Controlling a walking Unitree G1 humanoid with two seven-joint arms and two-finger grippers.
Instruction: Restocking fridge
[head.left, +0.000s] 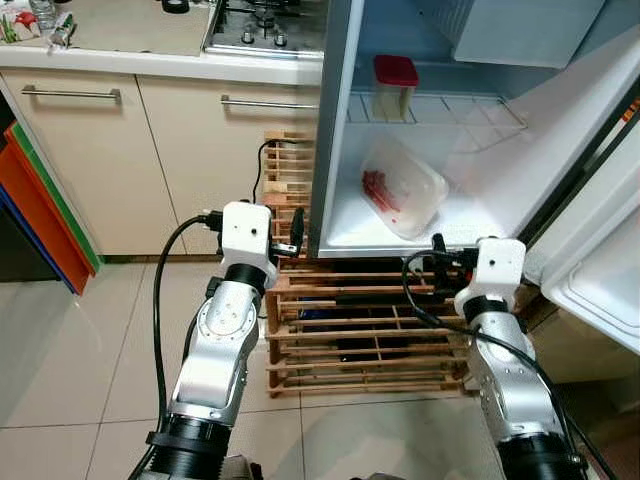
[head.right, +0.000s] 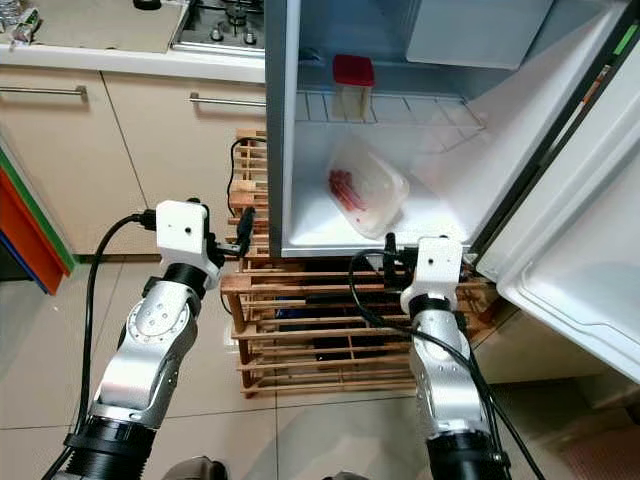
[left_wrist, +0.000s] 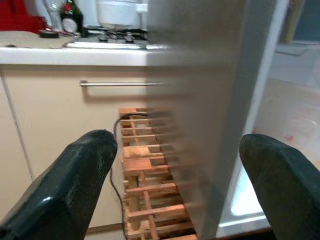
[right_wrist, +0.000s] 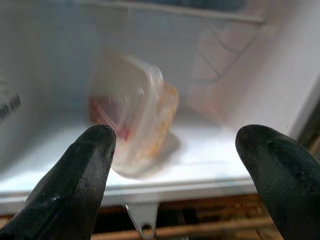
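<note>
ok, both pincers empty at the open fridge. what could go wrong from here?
1. The clear food container on the fridge floor looks tipped on its side; it may roll or slide out if nudged.
2. The left pincer sits beside the fridge's side wall, with the wall between its open fingers in the wrist view; moving forward could hit it.
3. The right pincer is close to the wooden rack below.

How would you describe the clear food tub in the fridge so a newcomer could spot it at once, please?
Look into the open fridge beside the kitchen cupboards, at its white bottom floor below the wire shelf. The clear tub lies there tilted, with something red showing through it, unlike the upright red-lidded jar on the shelf above.
</note>
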